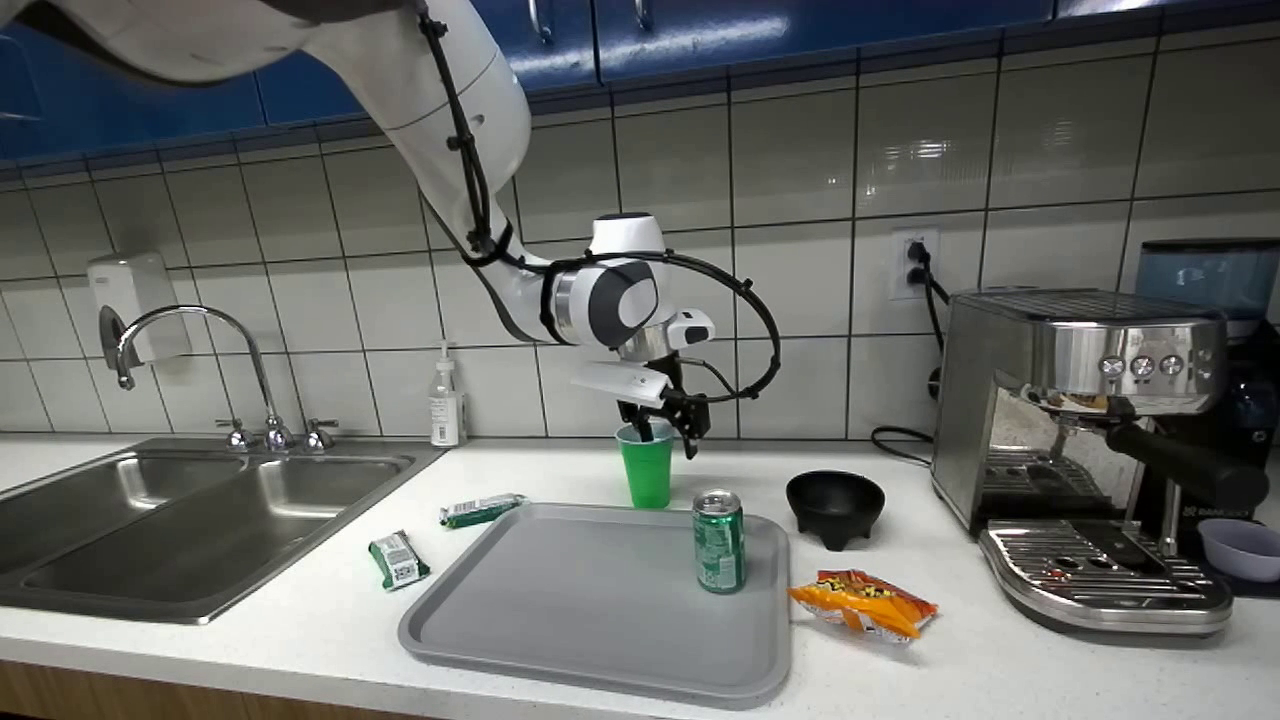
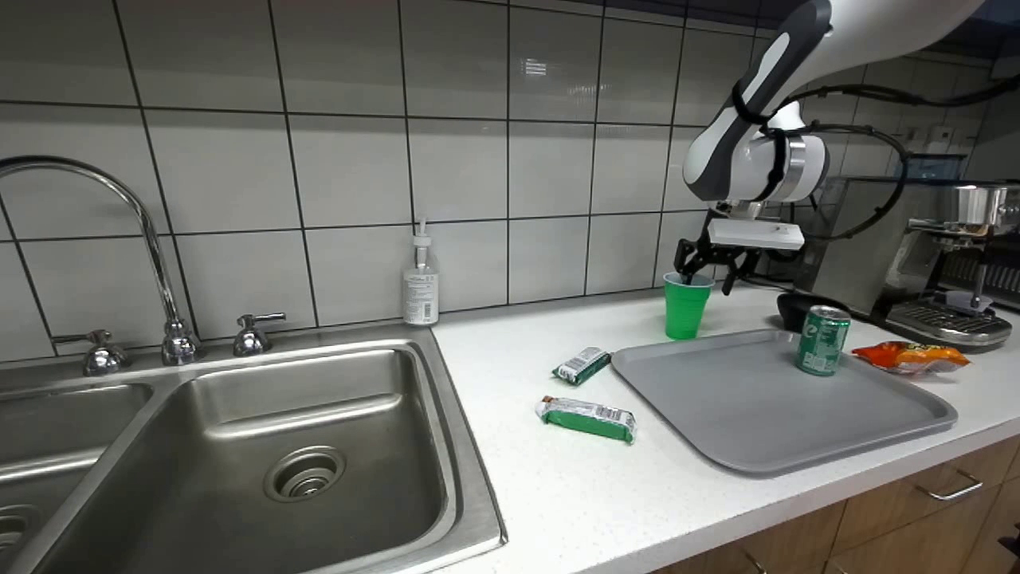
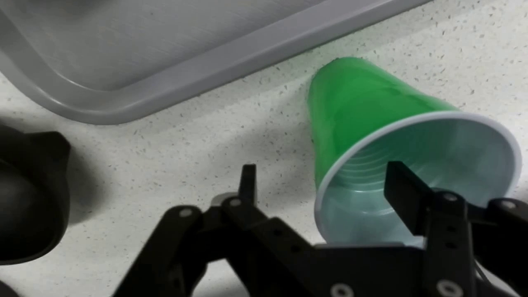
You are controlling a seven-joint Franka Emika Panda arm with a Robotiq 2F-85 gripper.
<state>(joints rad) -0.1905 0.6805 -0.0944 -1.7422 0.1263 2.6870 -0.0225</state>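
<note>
Green outside and pale within, the cup (image 1: 647, 475) stands on the white counter (image 1: 560, 480), near the tray (image 1: 590, 610) but not touching it. On a dial centred on the cup, an exterior view puts the tray at about seven o'clock, the black bowl (image 1: 836, 505) at three, and the green can (image 1: 719, 560), upright on the tray, between four and five.

The gripper (image 3: 321, 173) hangs at twelve o'clock, jaws spread and clasping nothing: one finger is inside the mouth, the other outside at nine o'clock in the wrist view, so the cup's wall runs between them. Whether the inner finger brushes the wall, I cannot tell.

The step in hand looks like straddling that wall for a grip; the next move seems to call for an even squeeze on the thin side, without tipping the cup or folding its rim.

In both exterior views its long axis is upright, mouth up, narrower base down. In the wrist view, the same axis runs from eleven o'clock to five, base at eleven, mouth at five.
</note>
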